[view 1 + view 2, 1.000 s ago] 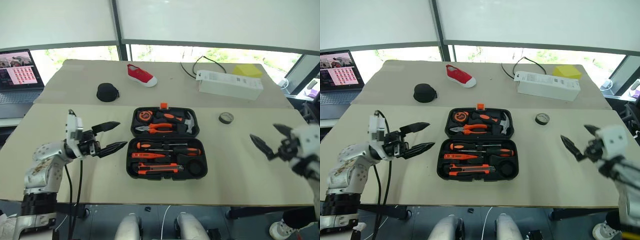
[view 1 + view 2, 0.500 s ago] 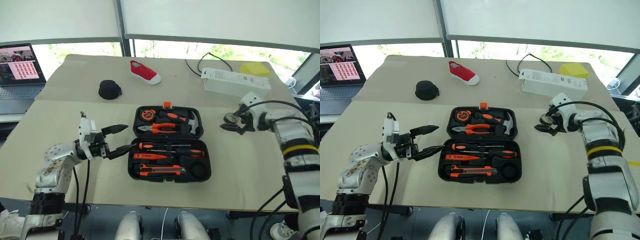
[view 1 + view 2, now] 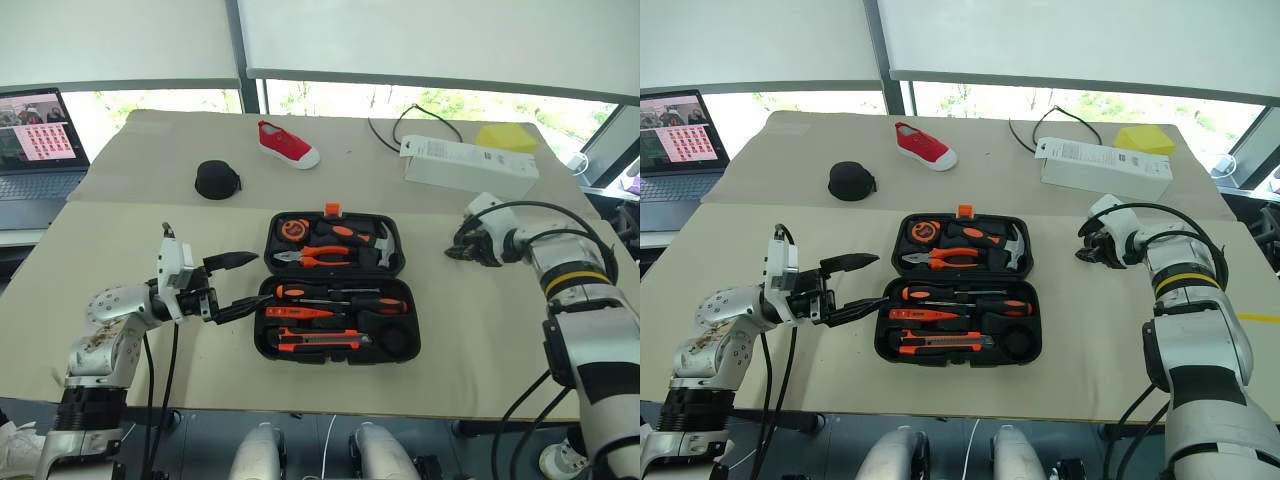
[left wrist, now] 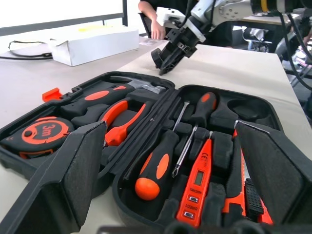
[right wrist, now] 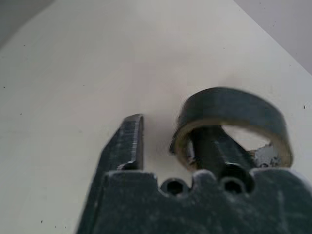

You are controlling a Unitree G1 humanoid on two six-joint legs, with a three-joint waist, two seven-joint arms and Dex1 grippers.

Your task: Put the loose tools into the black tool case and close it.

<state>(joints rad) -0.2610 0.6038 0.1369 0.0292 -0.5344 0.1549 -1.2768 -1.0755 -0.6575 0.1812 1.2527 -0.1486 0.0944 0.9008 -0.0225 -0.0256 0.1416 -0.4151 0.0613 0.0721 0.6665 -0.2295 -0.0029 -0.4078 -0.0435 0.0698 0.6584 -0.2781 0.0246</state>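
Beige worktop [image 3: 480, 340] under a wide window carries the black tool case [image 3: 336, 285], lying open near its front edge with the orange latch [image 3: 331, 210] on the far rim. Far half: a tape measure [image 3: 291, 231], pliers [image 3: 308, 256] and a hammer [image 3: 378, 241]. Near half, in moulded slots: two slim screwdrivers [image 3: 335, 293] with black-and-orange handles, an orange tester pen [image 4: 197, 183] and a utility knife [image 3: 322, 343].

Left pincer [image 3: 234, 286] hovers just beside the case's left end, pointing at it, its two black fingers spread wide apart and holding nothing.

Right pincer [image 3: 463, 251] is down on the worktop well to the right of the case. In the right wrist view one finger [image 5: 127, 139] lies outside a dark roll of tape [image 5: 232, 126] and the other passes inside the ring; the jaws are narrowed but whether they pinch the roll's wall cannot be told.

Farther back lie a small black round pouch [image 3: 215, 180], a red shoe [image 3: 286, 144], a long white box [image 3: 469, 165] with a black cable [image 3: 400, 122] and a yellow object [image 3: 508, 138]. An open laptop [image 3: 38, 130] stands at the far left.
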